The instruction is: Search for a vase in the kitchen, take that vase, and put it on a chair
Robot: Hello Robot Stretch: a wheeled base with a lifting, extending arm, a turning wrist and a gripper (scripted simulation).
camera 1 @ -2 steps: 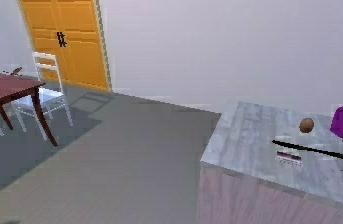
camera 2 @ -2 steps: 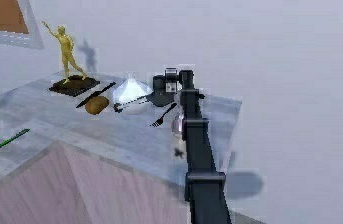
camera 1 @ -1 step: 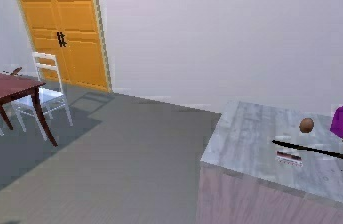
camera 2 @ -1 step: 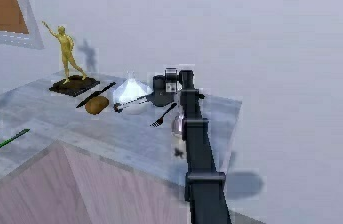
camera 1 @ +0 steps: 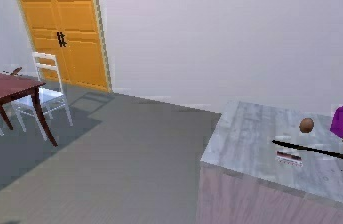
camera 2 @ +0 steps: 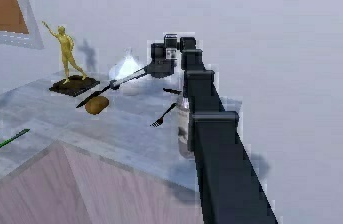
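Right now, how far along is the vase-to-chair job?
Done: search, apparently; the arm reaches over the counter. In hand: the gripper is at a pale shape, possibly the vase; cannot tell whether it holds anything. Left: lifting it and carrying it to the white chair.

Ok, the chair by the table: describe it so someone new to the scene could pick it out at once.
Find the orange double door in the forward view's far wall. In front of it, beside the dark red table, stands the chair. It is white with a slatted back, pale against the orange door and the dark table.
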